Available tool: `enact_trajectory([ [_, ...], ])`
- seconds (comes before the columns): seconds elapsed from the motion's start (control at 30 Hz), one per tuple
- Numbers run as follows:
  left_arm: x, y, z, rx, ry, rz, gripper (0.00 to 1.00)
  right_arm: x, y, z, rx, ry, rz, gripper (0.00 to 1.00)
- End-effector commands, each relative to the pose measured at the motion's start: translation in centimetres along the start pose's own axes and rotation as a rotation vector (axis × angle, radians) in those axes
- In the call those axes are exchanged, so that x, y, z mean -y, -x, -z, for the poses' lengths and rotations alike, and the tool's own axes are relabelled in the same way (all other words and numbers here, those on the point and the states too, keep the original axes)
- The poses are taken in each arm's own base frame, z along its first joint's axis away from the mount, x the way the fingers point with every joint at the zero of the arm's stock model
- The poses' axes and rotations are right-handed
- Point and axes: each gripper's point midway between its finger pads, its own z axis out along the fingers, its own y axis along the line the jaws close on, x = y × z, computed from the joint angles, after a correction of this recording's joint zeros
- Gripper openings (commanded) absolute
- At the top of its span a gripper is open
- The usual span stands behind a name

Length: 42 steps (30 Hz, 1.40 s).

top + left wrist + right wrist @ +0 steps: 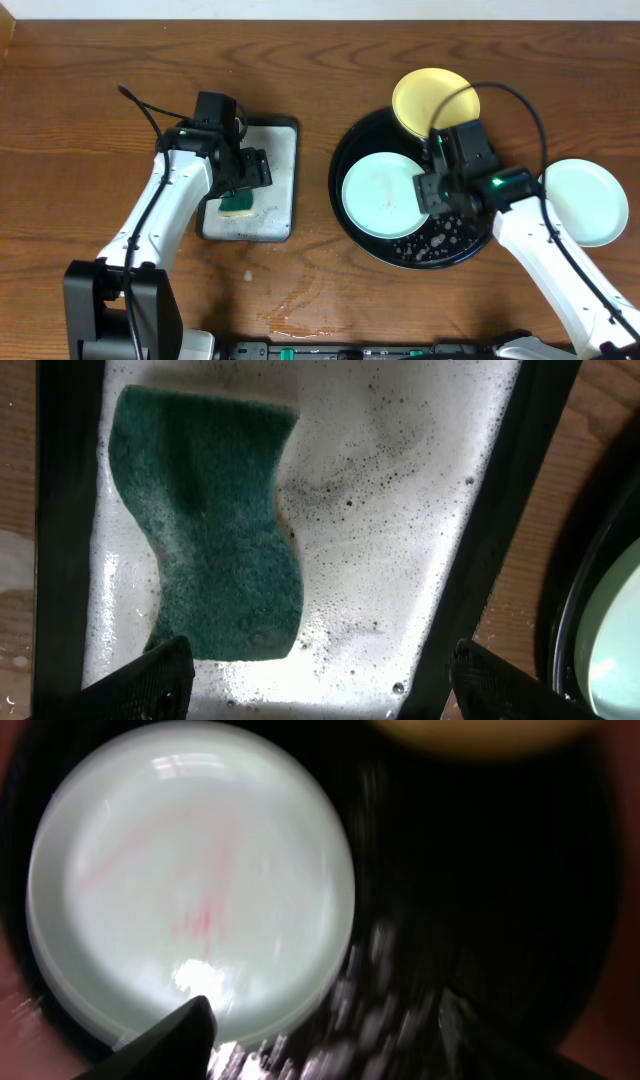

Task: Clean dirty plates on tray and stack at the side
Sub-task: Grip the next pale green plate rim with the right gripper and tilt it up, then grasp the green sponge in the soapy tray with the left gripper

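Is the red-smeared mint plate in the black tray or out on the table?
In: the plate lies flat inside the rim of the tray, left half.

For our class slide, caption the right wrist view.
Open right gripper over a red-smeared mint-green plate on the black tray.

Red smears (205, 920) mark the mint plate (190, 870); the tray (405, 250) is black, the sponge (215, 530) dark green

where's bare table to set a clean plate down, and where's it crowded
Bare wood: the wide far-left stretch, past the silver tray, and the narrow strip between it and the black tray. Crowded: right of the black tray, where a mint plate already lies. A wet patch marks the near edge.
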Motion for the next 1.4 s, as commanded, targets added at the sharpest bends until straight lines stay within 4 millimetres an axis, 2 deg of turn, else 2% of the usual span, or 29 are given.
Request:
enact_trajectory([
  [0.0, 0.1, 0.1, 0.4, 0.01, -0.005, -0.003, 0.82, -0.3, -4.9, -0.4, -0.211, 0.015, -0.509, 0.68],
  [0.1, 0.1, 0.1, 0.4, 0.01, -0.005, -0.003, 0.82, -0.9, -8.0, -1.7, -0.314, 0.025, -0.563, 0.63],
  [0.17, 0.1, 0.1, 0.4, 0.01, -0.005, -0.003, 0.82, -1.1, -8.9, -2.8, -0.327, 0.025, -0.609, 0.6],
  [0.33, 0.1, 0.1, 0.5, 0.011, -0.007, -0.002, 0.82, -1.2, -9.2, -5.9, -0.267, 0.041, -0.686, 0.45],
  [0.4, 0.3, 0.5, 0.5, 0.025, -0.015, -0.004, 0.82, -1.2, -9.0, -6.5, -0.246, 0.05, -0.703, 0.43],
  [0.53, 1.4, -0.2, 0.5, -0.007, -0.079, -0.004, 0.82, -1.3, -8.5, -7.4, -0.217, 0.065, -0.734, 0.41],
  [0.57, 1.7, -0.3, 0.5, -0.015, -0.098, -0.004, 0.83, -1.3, -8.6, -7.7, -0.22, 0.058, -0.733, 0.31],
  [0.7, 1.7, -0.4, 0.5, -0.019, -0.098, -0.005, 0.82, -0.3, -9.4, -8.3, -0.231, -0.007, -0.72, 0.04],
  [0.73, 1.7, -0.4, 0.5, -0.02, -0.098, -0.004, 0.82, 0.3, -9.5, -8.3, -0.227, -0.031, -0.701, 0.01],
  [0.83, 1.6, -0.7, 0.5, -0.032, -0.094, -0.002, 0.83, 2.0, -9.0, -7.9, -0.196, -0.09, -0.639, 0.01],
  [1.0, 1.5, -1.1, 0.5, -0.044, -0.089, -0.003, 0.82, 5.2, -5.6, -6.9, -0.105, -0.144, -0.32, 0.01],
  [1.13, 1.6, -1.2, 0.4, -0.045, -0.087, -0.008, 0.82, 5.6, -4.3, -6.7, -0.08, -0.133, -0.117, 0.01],
  [1.27, 1.6, -1.4, 0.2, -0.051, -0.085, -0.01, 0.82, 5.6, -4.4, -6.7, -0.087, -0.131, -0.091, 0.01],
  [1.37, 1.3, -1.5, 0.1, -0.052, -0.069, -0.01, 0.82, 5.6, -4.8, -6.5, -0.1, -0.126, -0.157, 0.2],
])
